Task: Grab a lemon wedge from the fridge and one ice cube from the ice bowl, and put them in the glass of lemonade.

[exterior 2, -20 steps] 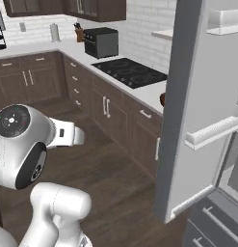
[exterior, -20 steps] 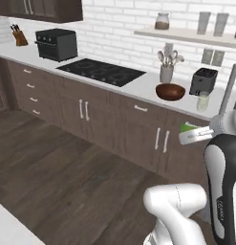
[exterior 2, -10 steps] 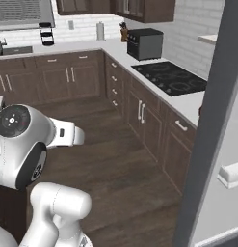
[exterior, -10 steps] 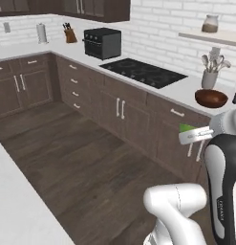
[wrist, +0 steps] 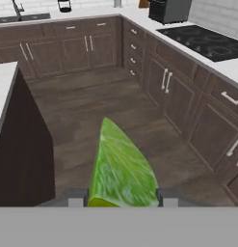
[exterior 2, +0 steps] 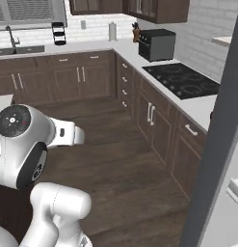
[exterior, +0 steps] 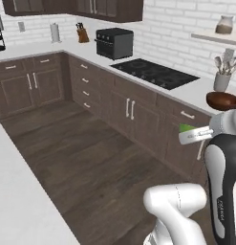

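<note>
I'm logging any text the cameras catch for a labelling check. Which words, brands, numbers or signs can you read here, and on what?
None can be read.
The black toaster oven shows no legible brand.
The jar on the shelf shows no label.
The wedge between the jaws is unmarked.

No readable text, label, brand, number or sign appears on anything here.

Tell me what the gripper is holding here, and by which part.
The gripper holds a green wedge, the lemon wedge by the task, clamped at its thick end between the two fingers, pointed end out.
</note>
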